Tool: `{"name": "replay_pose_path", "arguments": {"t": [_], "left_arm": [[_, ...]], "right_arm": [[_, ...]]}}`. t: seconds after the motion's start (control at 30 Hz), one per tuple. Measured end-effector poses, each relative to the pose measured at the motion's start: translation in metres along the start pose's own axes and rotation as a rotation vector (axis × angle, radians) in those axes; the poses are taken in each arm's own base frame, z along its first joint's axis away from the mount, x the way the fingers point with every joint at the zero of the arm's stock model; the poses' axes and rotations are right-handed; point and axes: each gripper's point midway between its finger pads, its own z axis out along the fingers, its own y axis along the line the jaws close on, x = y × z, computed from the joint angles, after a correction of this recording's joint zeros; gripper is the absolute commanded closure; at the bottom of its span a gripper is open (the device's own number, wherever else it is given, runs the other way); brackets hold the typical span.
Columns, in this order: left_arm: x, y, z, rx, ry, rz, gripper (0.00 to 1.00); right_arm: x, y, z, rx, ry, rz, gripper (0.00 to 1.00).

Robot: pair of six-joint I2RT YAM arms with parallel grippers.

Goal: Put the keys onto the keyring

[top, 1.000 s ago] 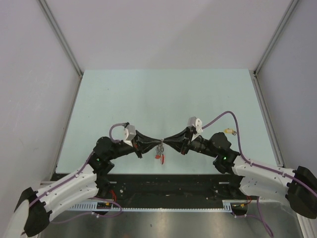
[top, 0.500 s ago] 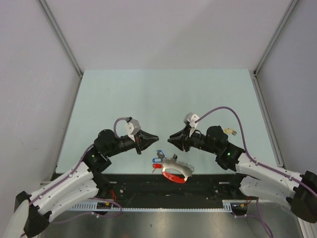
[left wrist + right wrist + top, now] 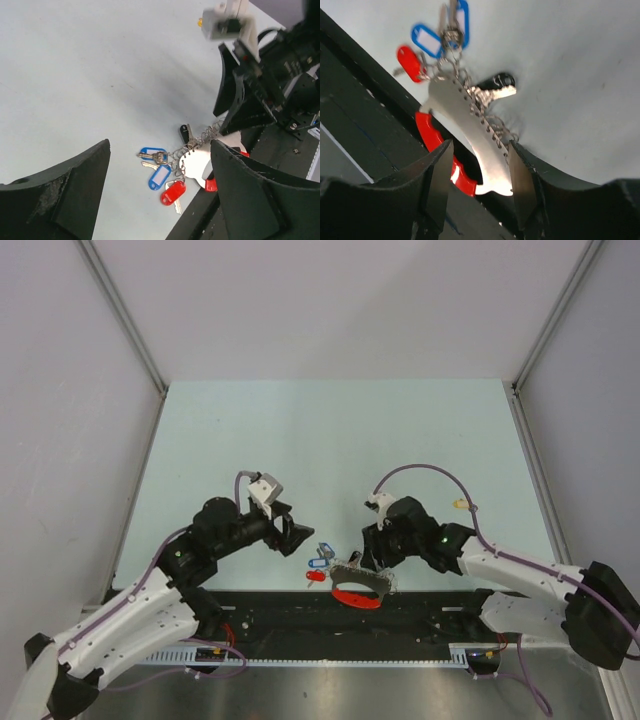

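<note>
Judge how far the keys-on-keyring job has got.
Looks nearly done: the keys lie bunched at the keyring, apparently linked to it, on the table's near edge. In hand: nothing; the left fingers gape empty, the right fingers stand apart astride its strap. Left: a tiny yellow item further right might be a loose key; too small to tell.

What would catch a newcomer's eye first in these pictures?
The keys, with blue and red tags, lie bunched on the keyring, whose red end reaches past the near edge of the table. The left gripper gapes open beside them, and the right gripper straddles the keyring's grey plate, jaws apart.
</note>
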Motion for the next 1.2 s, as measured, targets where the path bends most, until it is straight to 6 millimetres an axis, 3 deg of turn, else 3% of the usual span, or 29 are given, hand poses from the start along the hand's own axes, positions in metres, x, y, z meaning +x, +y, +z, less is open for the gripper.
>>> {"name": "replay_pose_path", "arguments": {"t": [0.23,0.4,0.63,0.87,1.03,1.2], "left_arm": [[-0.017,0.01,-0.014,-0.074,-0.022,0.066,0.13],[-0.024,0.021,-0.026,-0.144,-0.065,0.096,0.13],[-0.042,0.033,-0.047,-0.233,-0.166,0.124,0.12],[-0.041,0.043,-0.055,-0.289,-0.177,0.127,0.12],[-0.038,0.047,-0.055,-0.305,-0.167,0.125,0.12],[-0.037,0.049,-0.056,-0.314,-0.166,0.123,0.11]], "right_arm": [[0.053,-0.013,0.015,0.108,0.218,-0.003,0.51],[0.056,-0.013,0.032,0.19,0.293,-0.069,0.58],[0.02,-0.004,0.074,0.24,0.306,-0.168,0.69],[-0.049,0.011,0.136,0.22,0.206,-0.225,0.64],[-0.071,0.002,0.136,0.211,0.171,-0.217,0.6],[-0.083,-0.007,0.107,0.217,0.136,-0.226,0.6]]}}
